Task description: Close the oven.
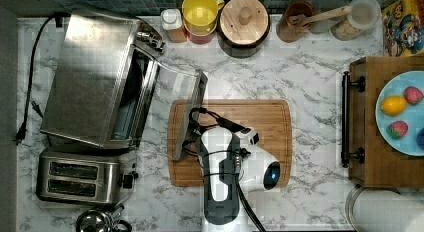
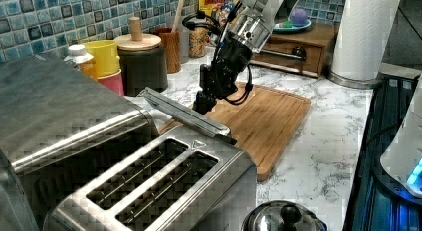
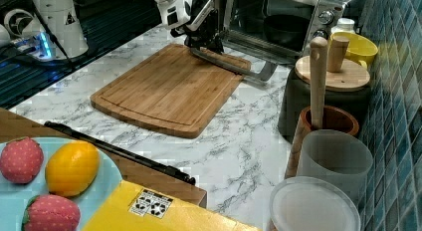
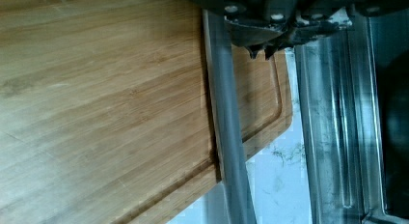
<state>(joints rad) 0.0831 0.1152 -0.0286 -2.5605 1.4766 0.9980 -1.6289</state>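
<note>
Oven (image 1: 95, 72) at the top view's left on marble tabletop (image 1: 310, 87), glass door (image 1: 182, 99) lowered over cutting board (image 1: 260, 122). Pincer (image 2: 205, 102) at door's handle bar (image 4: 226, 132); fingers closed. Two-slot toaster (image 1: 82, 182) beside oven.

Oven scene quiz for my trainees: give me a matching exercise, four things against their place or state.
1. oven door
2. two-slot toaster
3. cutting board
4. lemon

a. on the blue plate
b. below the oven in the top view
c. hanging open
d. under the arm

Pairs: 1-c, 2-b, 3-d, 4-a
</note>
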